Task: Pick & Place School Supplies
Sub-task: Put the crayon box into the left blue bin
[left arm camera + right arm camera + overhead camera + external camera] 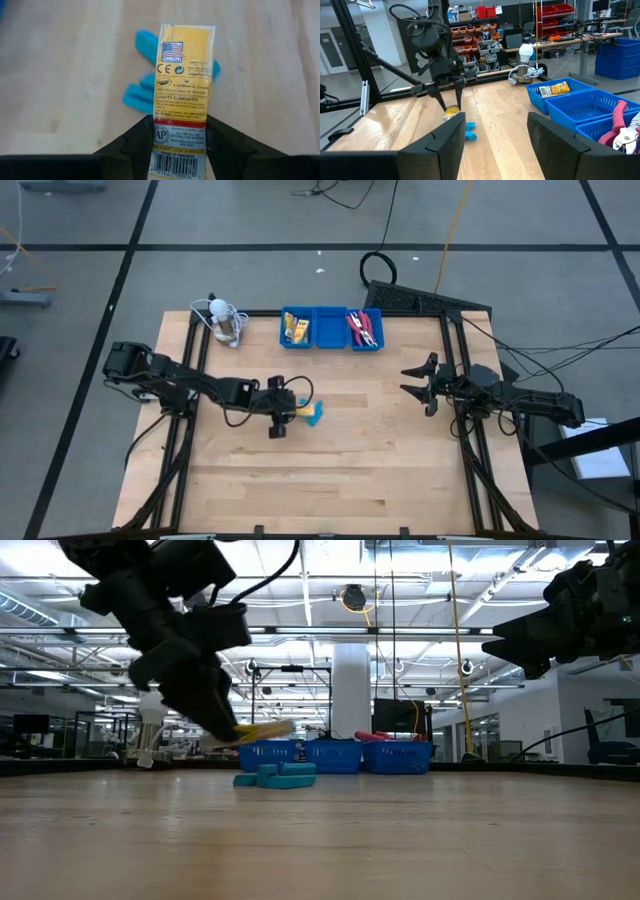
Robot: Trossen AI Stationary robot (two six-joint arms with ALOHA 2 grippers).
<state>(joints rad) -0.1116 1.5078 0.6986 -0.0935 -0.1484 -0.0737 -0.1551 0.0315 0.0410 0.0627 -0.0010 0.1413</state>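
The left claw (pixel 180 145) is clamped on only the end of a yellow packet (pixel 183 85), above the light-blue pieces (pixel 314 413) mid-surface; it could swing and slip out. The right claw (pixel 415 378) waits apart near the right edge.

packet (pixel 301 404) above pieces (pixel 314 414), seemingly apart

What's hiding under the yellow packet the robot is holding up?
Light-blue pieces lie on the wooden table beneath the yellow packet, which the left tool grips. The packet covers their middle, so their full shape and number cannot be seen.
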